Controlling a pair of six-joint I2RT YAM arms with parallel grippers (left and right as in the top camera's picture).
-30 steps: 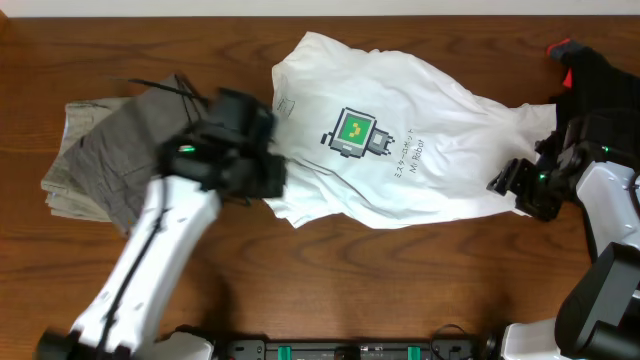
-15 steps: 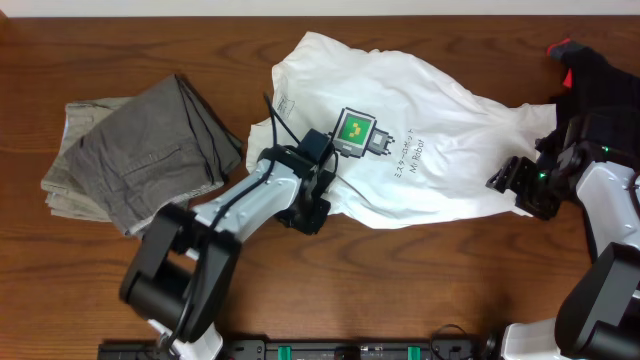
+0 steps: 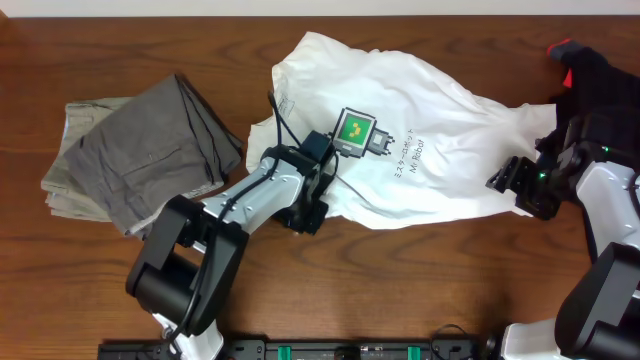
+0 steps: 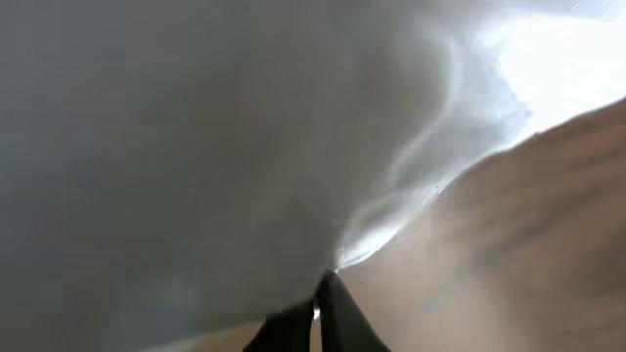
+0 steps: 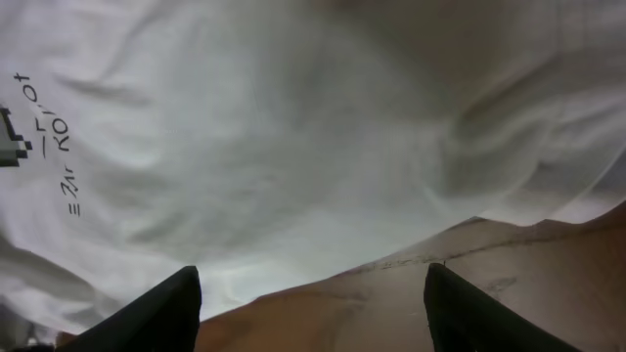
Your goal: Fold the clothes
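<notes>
A white T-shirt with a small robot print lies crumpled across the middle of the table. My left gripper sits at its near left hem; in the left wrist view its dark fingers are pressed together, tips pinching the edge of the white fabric. My right gripper hovers at the shirt's right end. Its fingers stand wide apart over the shirt's near hem, holding nothing. Grey-khaki trousers lie folded at the left. A black garment sits at the far right.
The wooden table shows bare along the front edge. A red item pokes out beside the black garment at the back right corner. The right arm's body stands close to that garment.
The left arm swung from near the trousers to the shirt's near left hem and its jaws closed there. The right arm and gripper have stayed put.
</notes>
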